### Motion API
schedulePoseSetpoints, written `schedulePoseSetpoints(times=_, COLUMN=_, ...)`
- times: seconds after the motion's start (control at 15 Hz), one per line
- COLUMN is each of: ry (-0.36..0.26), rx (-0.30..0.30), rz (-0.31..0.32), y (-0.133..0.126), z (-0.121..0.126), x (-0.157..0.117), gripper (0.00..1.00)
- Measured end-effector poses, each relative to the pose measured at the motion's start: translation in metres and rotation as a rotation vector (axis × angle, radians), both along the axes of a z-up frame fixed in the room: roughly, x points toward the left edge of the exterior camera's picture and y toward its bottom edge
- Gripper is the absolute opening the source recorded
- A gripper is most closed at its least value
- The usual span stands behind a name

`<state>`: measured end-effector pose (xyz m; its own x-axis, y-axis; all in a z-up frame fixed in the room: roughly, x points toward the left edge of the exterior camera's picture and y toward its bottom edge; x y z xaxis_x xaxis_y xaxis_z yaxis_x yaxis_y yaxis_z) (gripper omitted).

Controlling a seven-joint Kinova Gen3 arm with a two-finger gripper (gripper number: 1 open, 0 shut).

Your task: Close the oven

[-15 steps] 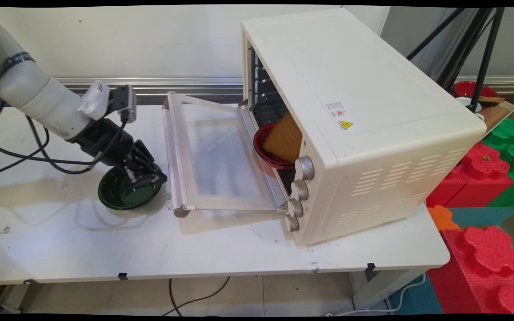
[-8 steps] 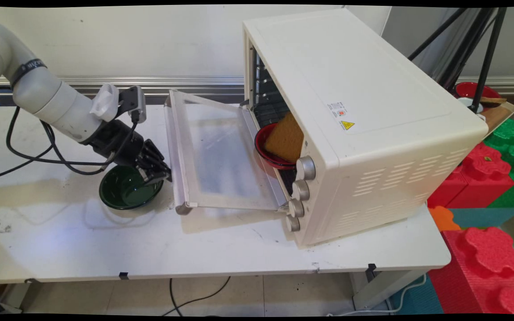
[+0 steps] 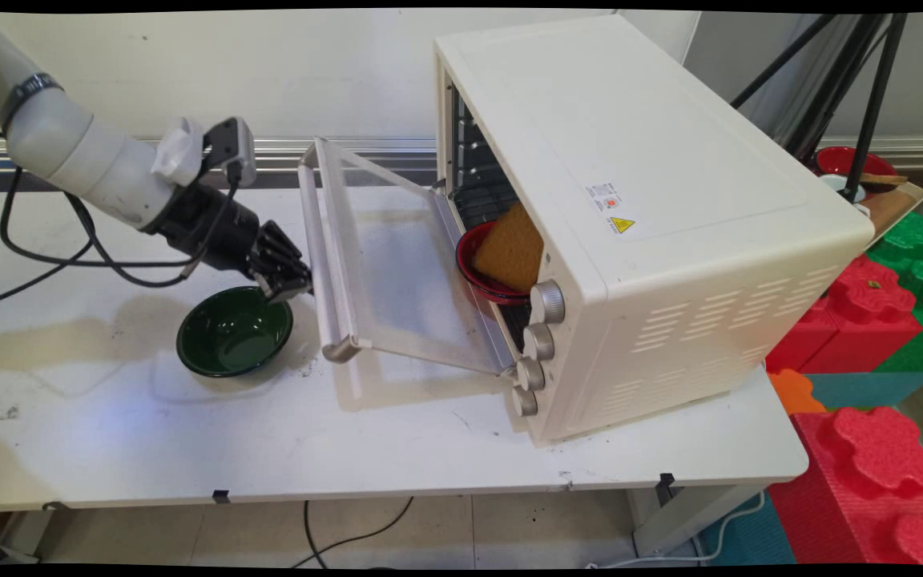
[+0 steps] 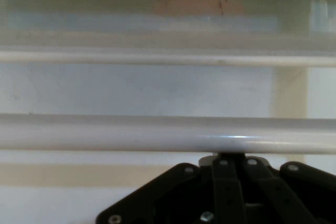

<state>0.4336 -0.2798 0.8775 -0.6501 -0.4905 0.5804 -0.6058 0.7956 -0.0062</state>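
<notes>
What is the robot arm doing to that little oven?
The robot's gripper is pressed against the handle of the oven door, and the door has swung partway up from lying flat a second ago. Inside the oven sits a red bowl with a brown sponge in it. A green bowl stands on the table just below the gripper.

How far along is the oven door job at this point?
Done: a red bowl holding a brown slab sits inside the oven. In hand: the shut tool presses against the door handle, and the door is tilted partway up. Left: the door is not yet closed. A green bowl sits nearby.
</notes>
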Motion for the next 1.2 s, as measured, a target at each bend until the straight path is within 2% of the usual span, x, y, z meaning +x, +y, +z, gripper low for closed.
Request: schedulePoseSetpoints(times=1.2, ry=0.120, rx=-0.139, rz=0.006, y=-0.027, z=0.077, x=-0.009, gripper=0.00)
